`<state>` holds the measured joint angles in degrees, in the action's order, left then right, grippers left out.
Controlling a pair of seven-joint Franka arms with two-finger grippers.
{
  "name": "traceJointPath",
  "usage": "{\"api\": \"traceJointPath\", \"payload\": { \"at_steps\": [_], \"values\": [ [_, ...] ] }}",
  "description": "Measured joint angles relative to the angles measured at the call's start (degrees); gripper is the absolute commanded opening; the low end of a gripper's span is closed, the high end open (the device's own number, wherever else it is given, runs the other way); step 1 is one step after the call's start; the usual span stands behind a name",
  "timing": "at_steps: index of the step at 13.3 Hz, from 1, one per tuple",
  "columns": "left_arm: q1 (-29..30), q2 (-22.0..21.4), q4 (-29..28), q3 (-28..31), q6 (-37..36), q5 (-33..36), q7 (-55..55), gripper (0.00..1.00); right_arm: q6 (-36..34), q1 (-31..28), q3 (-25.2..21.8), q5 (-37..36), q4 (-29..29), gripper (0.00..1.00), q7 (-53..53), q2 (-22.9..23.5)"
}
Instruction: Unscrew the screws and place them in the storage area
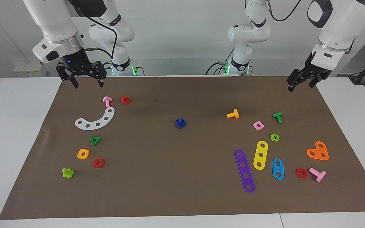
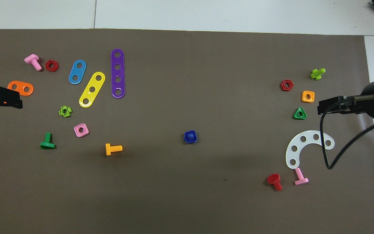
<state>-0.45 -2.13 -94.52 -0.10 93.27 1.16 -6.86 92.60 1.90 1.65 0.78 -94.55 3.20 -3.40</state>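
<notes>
The dark-blue screw (image 1: 180,123) (image 2: 190,136) sits in its matching blue nut, alone in the middle of the brown mat (image 1: 182,190) (image 2: 206,201). My right gripper (image 1: 88,85) (image 2: 323,107) hangs open and holds nothing, above the mat at the right arm's end, near the green triangle nut. My left gripper (image 1: 300,87) (image 2: 2,97) is open too and holds nothing, raised over the mat at the left arm's end. Both are well away from the blue screw. No marked storage area shows in either view.
Toward the right arm's end lie a white curved strip (image 1: 95,120), a red screw (image 1: 125,99) and several nuts. Toward the left arm's end lie an orange screw (image 1: 233,114), a green screw (image 1: 278,117), purple (image 1: 244,171), yellow and blue strips and an orange heart plate (image 1: 318,151).
</notes>
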Motion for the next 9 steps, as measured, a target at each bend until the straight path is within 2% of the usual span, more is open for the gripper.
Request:
{"api": "traceJointPath", "payload": {
  "at_steps": [4, 6, 9],
  "values": [
    [-0.2, 0.0, -0.1, -0.2, 0.0, 0.0, 2.0, 1.0, 0.0, 0.0, 0.0, -0.3, -0.1, 1.0, 0.0, 0.0],
    [-3.2, -0.1, -1.1, -0.5, -0.8, -1.0, 2.5, 1.0, 0.0, 0.0, 0.0, -0.3, -0.1, 1.0, 0.0, -0.1],
    [-9.2, 1.1, -3.5, -0.9, 1.1, -8.5, -1.2, 1.0, 0.0, 0.0, 0.0, -0.3, -0.1, 1.0, 0.0, -0.1]
  ]
}}
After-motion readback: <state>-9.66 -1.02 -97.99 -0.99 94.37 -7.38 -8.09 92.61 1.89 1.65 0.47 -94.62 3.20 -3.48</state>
